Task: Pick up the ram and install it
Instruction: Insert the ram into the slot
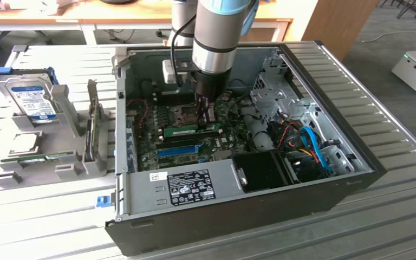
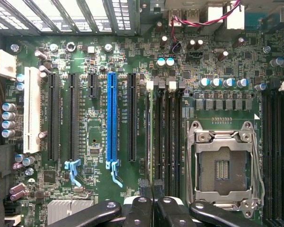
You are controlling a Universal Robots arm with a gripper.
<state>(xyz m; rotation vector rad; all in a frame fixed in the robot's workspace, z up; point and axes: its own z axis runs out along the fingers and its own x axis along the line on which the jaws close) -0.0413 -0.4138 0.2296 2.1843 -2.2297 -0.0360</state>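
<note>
The ram is a thin green stick with a white label, lying low over the motherboard inside the open computer case. My gripper reaches straight down into the case and is shut on the ram's upper edge. In the wrist view the ram shows edge-on as a pale line running away from the gripper, beside the black memory slots. I cannot tell whether the ram is seated in a slot or just above it.
The empty CPU socket lies beside the slots, and a blue expansion slot on the other side. On the exterior view's left, a grey rack holds a hard drive and another green stick. Cables crowd the case's right.
</note>
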